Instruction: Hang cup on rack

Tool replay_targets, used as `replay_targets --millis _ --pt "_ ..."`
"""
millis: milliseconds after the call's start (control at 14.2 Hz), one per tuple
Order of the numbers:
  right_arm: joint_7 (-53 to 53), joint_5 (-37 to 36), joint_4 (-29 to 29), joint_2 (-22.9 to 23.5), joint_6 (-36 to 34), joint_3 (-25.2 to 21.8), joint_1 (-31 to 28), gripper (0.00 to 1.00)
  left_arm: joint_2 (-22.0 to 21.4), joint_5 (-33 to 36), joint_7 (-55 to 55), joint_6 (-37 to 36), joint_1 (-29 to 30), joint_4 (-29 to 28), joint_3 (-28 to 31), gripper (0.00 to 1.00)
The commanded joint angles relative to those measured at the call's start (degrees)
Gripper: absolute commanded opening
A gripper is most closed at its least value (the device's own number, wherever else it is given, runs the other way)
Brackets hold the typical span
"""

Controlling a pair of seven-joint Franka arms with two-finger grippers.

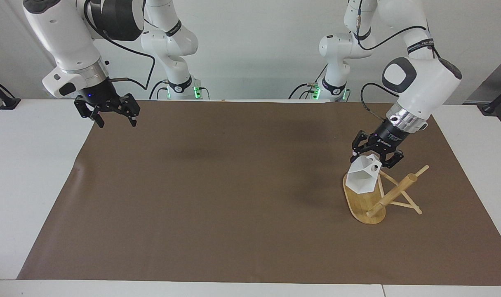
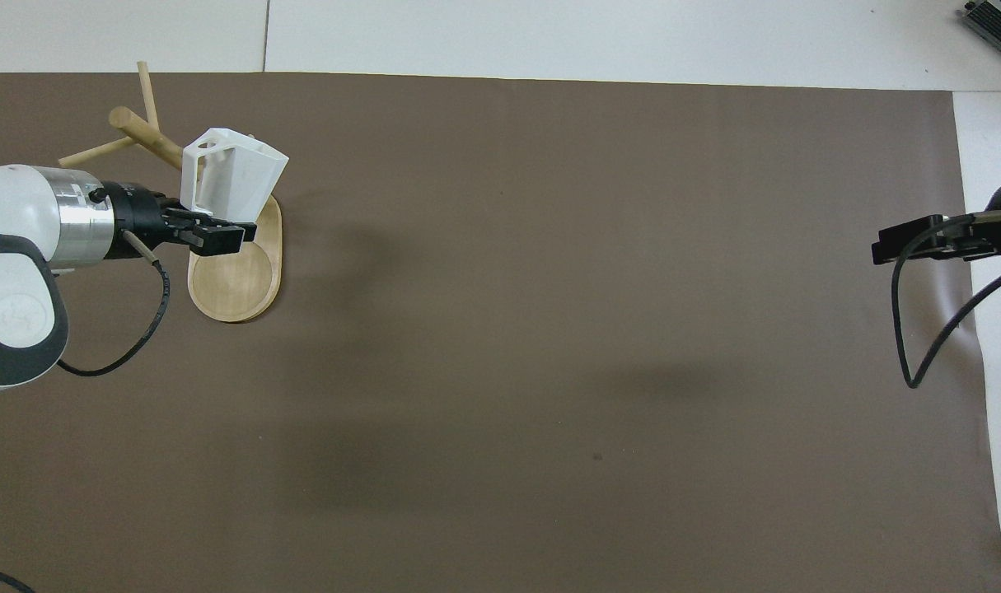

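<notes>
At the right of the facing view the left gripper (image 1: 375, 158) is clamped on the single white faceted cup (image 1: 362, 178), pinching it by the handle end and holding it tipped, mouth down and outward, just over the oval base of the one bamboo rack (image 1: 368, 203). That tilt probably serves to line the handle's round hole up with a peg; whether the hole has reached any peg I cannot tell, since the cup covers that spot. The rack's post leans in both views, with thin pegs splaying from it. One brown mat (image 1: 234, 198) covers the table. At upper left the right gripper (image 1: 112, 116) is still moving away, fingers spread and holding nothing, over the mat's corner.
</notes>
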Motion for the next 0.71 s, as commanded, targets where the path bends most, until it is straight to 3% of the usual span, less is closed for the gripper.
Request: replay_targets --millis 0,636 --pt "1.9 -1.1 1.9 0.2 -2.9 0.0 0.0 1.00 0.2 0.7 -1.8 1.7 1.4 -0.9 -0.7 0.00" --pt "1.8 -0.9 1.4 -1.4 -3.6 -1.0 0.0 1.00 0.2 -0.2 -5.8 2.5 3.7 -2.9 -0.8 0.00"
